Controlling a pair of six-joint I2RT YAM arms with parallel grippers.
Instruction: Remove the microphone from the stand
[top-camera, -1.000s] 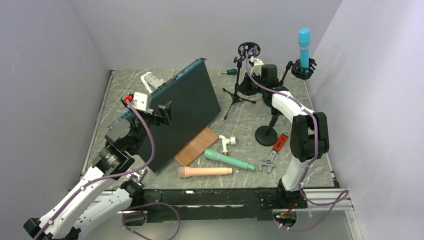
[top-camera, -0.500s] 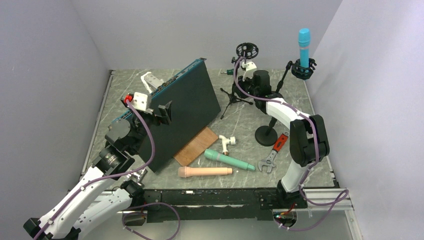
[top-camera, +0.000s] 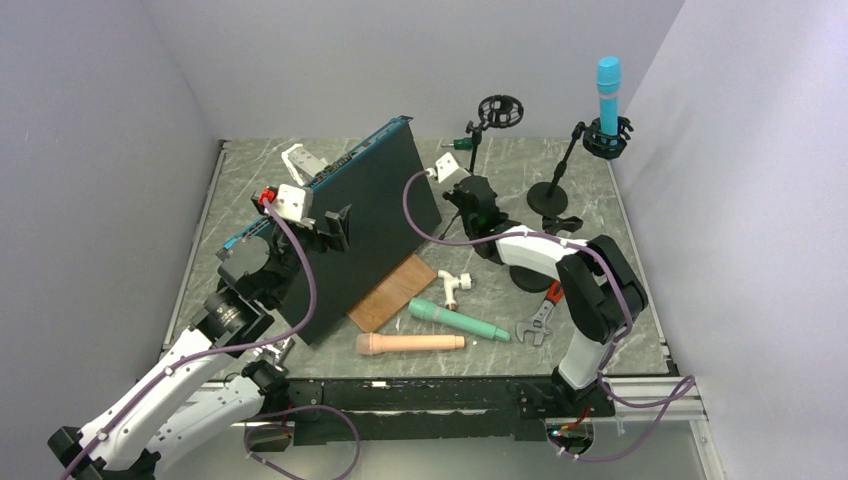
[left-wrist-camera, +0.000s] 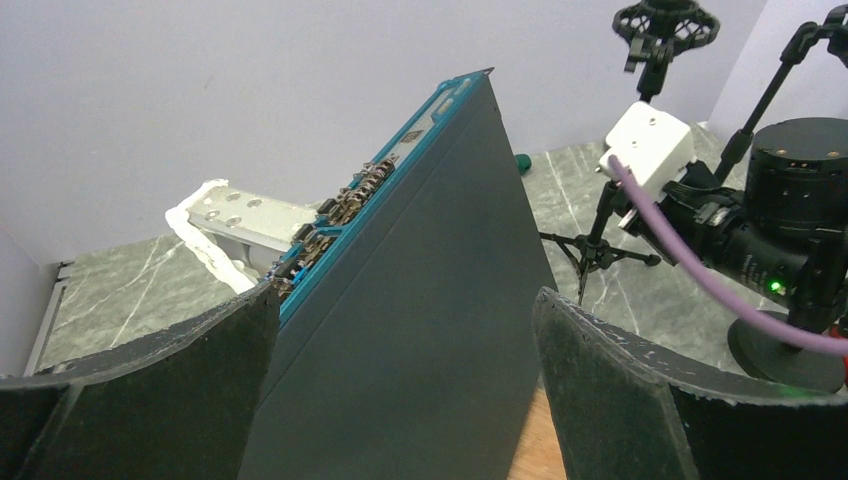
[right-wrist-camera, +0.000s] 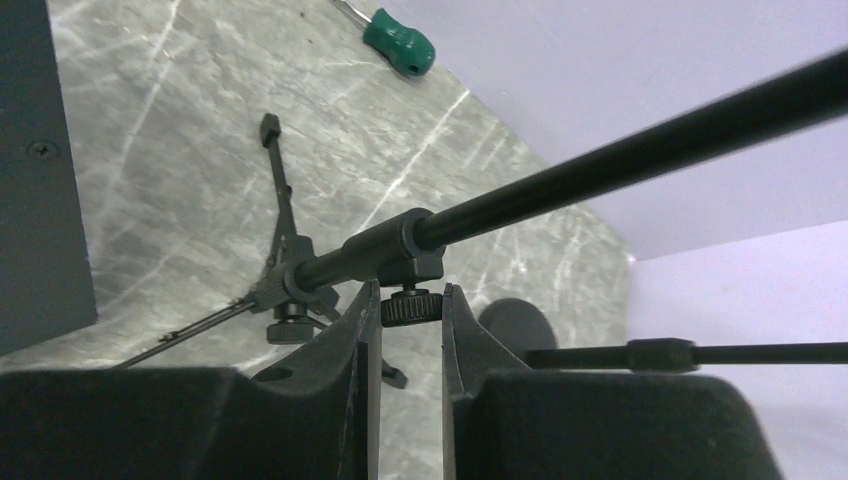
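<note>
The blue microphone stands upright in a black shock mount at the top of a round-based stand at the back right. No gripper is near it. My right gripper is low by the black tripod stand, which carries an empty shock mount. In the right wrist view the gripper is shut on that stand's small knurled knob, under the pole clamp. My left gripper is open and empty, facing the dark tilted panel.
A green microphone and a beige microphone lie near the front. A white pipe fitting, a wooden board, a wrench, a second round base and a green screwdriver are also on the table.
</note>
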